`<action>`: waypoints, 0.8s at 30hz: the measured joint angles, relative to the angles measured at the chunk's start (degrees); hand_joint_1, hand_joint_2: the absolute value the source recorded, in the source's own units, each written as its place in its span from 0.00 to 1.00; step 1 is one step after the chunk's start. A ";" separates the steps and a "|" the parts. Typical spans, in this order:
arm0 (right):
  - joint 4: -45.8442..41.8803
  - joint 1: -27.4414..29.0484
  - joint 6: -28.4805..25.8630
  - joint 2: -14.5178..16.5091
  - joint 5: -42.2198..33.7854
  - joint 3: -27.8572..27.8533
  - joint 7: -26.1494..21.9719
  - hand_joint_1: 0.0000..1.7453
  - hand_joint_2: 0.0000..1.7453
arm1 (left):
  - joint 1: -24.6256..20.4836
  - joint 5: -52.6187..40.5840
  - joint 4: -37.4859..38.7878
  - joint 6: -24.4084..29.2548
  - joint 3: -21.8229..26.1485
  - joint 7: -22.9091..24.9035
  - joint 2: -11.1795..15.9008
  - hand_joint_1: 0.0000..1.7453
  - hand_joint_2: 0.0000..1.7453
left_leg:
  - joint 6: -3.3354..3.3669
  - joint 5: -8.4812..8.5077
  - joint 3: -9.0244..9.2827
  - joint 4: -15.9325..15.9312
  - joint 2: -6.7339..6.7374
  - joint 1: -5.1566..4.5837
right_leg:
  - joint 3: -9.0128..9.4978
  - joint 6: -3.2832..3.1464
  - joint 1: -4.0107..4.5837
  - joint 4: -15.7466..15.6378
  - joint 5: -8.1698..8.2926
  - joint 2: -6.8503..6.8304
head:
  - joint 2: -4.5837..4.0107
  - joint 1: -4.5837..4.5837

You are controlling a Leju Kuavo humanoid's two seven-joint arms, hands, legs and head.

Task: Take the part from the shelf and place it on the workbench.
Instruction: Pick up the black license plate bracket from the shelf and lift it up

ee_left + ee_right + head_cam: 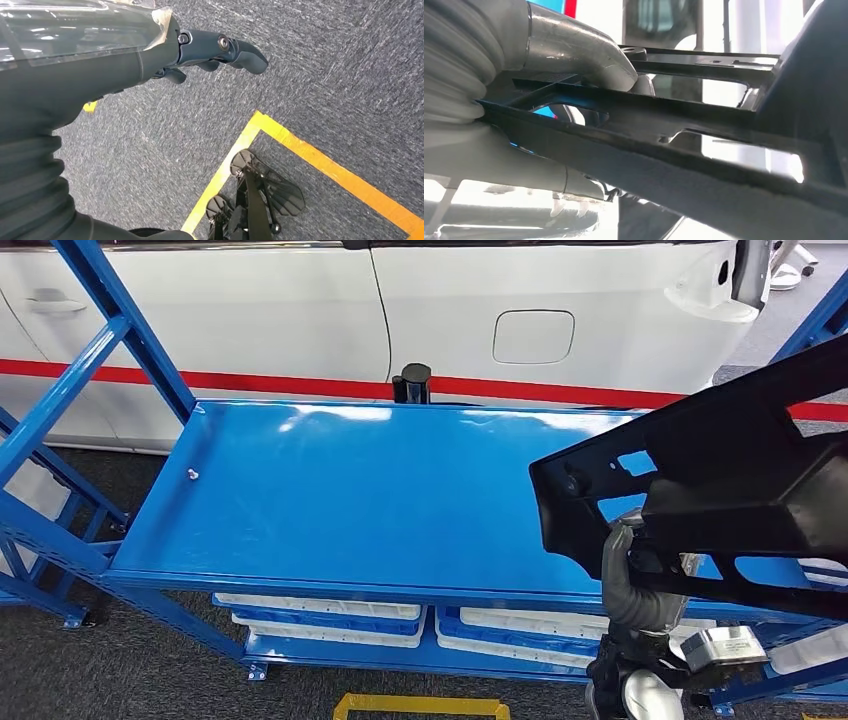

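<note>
My right hand (640,575) grips the black part (720,480) by a near rail, above the blue surface's (380,500) right end. It looks stiff, light, unwieldy. My left hand (210,52) hangs empty, fingers loosely apart.

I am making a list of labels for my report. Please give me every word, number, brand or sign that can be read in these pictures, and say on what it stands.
There is no readable text in any view.
The black part held by the right hand: no label visible.
The blue shelf: no print.
The white car: no lettering.
The yellow floor tape: a plain line.
</note>
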 joint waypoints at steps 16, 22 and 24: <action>-6.66 2.41 -4.35 -1.06 3.20 4.80 -0.61 1.00 1.00 | -0.46 -0.23 -0.07 -2.85 0.94 -0.15 -0.19 0.00 1.00 | 2.04 1.20 0.72 -1.71 0.50 0.27 | -6.40 0.65 -0.56 13.98 -6.43 -0.04 | -0.01 0.39; -6.66 2.83 -6.12 -1.57 5.01 4.81 -0.10 1.00 1.00 | -0.63 -0.57 -0.24 -2.76 0.96 -0.76 -0.45 0.00 1.00 | 0.12 0.58 0.31 -0.57 0.25 1.05 | 0.09 4.11 -1.76 1.47 -0.45 0.07 | 0.00 0.66; -6.59 2.83 -6.62 -1.71 5.63 4.81 0.25 1.00 1.00 | -0.72 -0.46 -0.45 -2.74 1.01 -0.96 -0.65 0.00 1.00 | -0.59 0.54 0.00 -0.06 0.02 0.88 | 0.40 3.29 -1.48 0.99 -0.33 0.60 | 0.00 0.67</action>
